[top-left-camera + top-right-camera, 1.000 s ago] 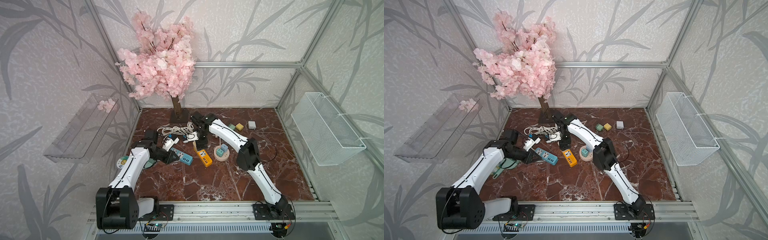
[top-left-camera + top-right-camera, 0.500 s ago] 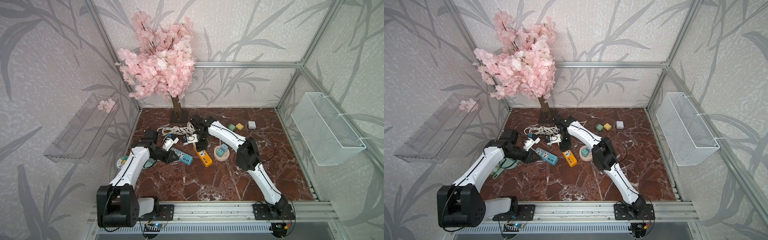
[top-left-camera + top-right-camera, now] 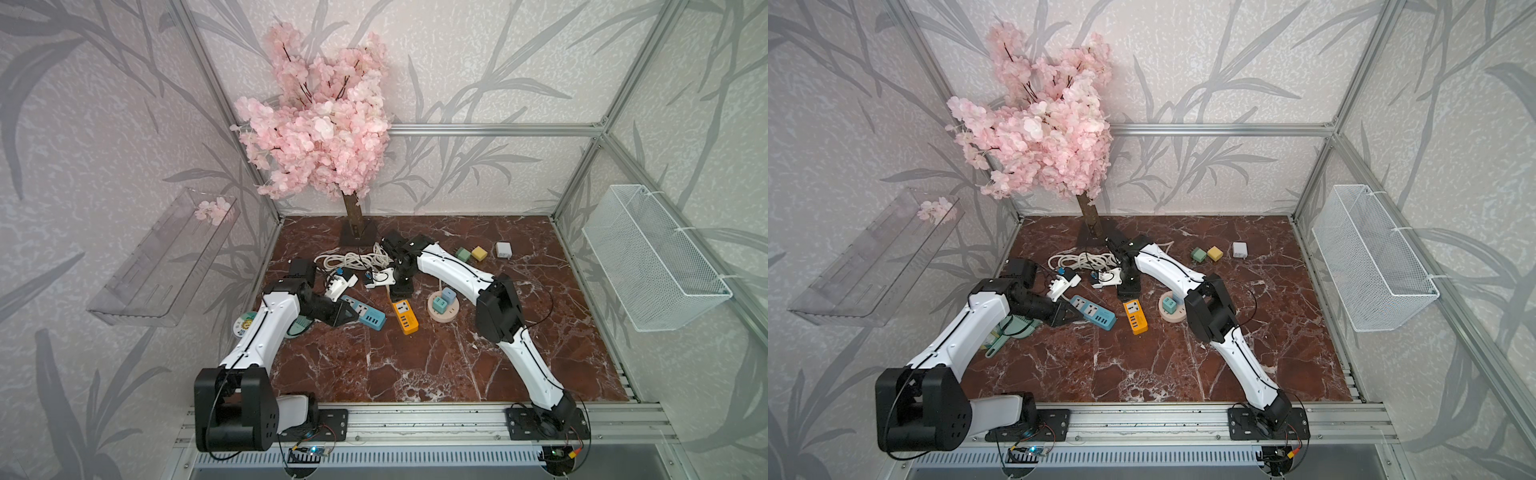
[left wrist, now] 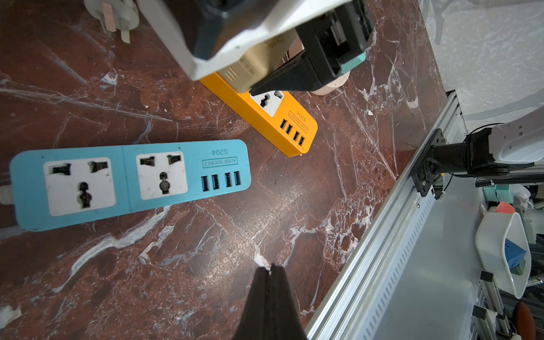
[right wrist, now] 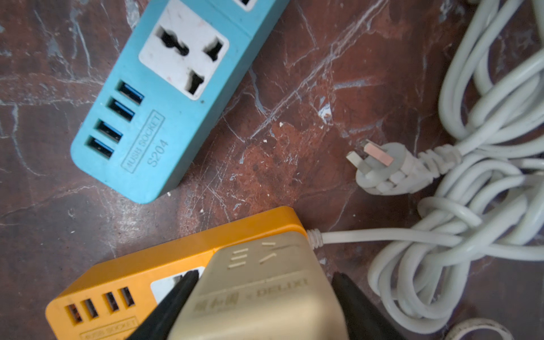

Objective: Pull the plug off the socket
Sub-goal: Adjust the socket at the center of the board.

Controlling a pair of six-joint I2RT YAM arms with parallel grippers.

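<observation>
Right pincer (image 5: pixel 264 275) is down on the orange strip (image 5: pixel 141 265), and there's the plug (image 5: pixel 259 297): beige, blocky, seated in the socket at the strip's cable end. One black finger (image 5: pixel 176 297) lies along each flank, right up against the casing. Whether it's actually squeezing, I can't tell from here.

In both top views that arm stretches across to the middle of the surface (image 3: pixel 415 365), wrist turned down, with the pincer (image 3: pixel 402 286) over the back end of the strip (image 3: pixel 405 318).

Over to the left pincer (image 4: pixel 270 269): clamped tight, tips pressed together, nothing between them. It sits low, just beside the blue strip (image 4: pixel 129 176), which lies flat with both sockets and its USB ports facing up. The blue strip (image 3: pixel 363 313) and the orange one are near each other but apart, with bare marble between.

Behind them lies a white cord (image 5: pixel 485 206) in a loose coil, its pronged end resting on the marble, touching neither strip. A round pink hub (image 3: pixel 444 309) carrying small green cubes sits on the orange strip's other side.
</observation>
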